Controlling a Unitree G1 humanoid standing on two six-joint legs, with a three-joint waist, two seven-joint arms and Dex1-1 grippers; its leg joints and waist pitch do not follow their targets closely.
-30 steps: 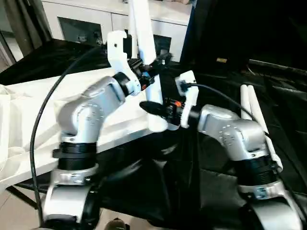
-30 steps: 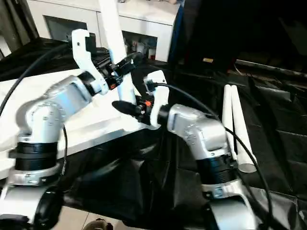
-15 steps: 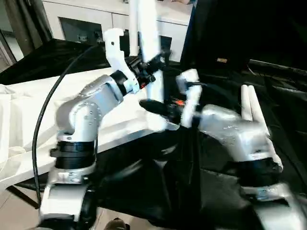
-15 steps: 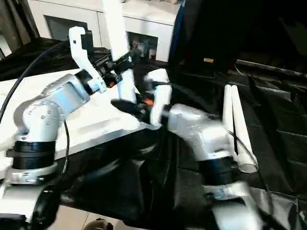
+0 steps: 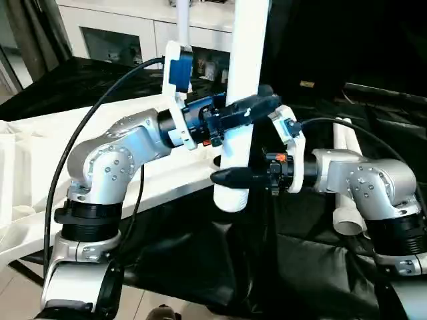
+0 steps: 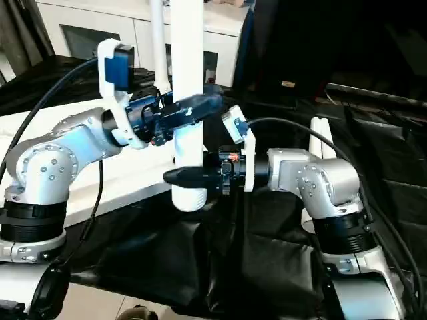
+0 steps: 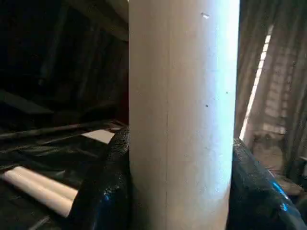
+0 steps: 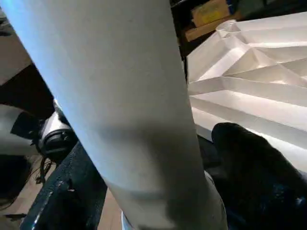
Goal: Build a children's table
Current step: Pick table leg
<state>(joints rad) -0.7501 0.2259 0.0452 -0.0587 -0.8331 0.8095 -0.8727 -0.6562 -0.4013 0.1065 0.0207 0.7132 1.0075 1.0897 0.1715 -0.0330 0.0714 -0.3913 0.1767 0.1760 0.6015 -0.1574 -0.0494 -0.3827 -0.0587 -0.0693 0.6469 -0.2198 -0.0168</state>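
Observation:
One white leg [image 5: 243, 60] stands upright with my left gripper [image 5: 248, 110] shut on its middle; both black fingers [image 7: 103, 191] hug the tube. Its lower end [image 5: 230, 200] hangs just past the near edge of the white tabletop [image 5: 47, 147], over the black cloth. My right gripper [image 5: 230, 177] is open lower on the same leg, with a small gap beside one finger [image 8: 244, 163]. The tabletop's ribbed underside [image 8: 249, 72] faces up. Another leg [image 5: 181, 23] stands upright behind. Two legs [image 5: 347, 143] lie side by side on the cloth at the right.
Black cloth [image 5: 200, 260] covers the work table around the tabletop. A white cabinet [image 5: 120, 37] with glass doors stands along the back. A black cable [image 5: 73, 153] loops off my left arm.
The leg has shifted right and nearer, off the tabletop's corner. My left arm came with it. My right forearm has swung level and its fingers have spread apart.

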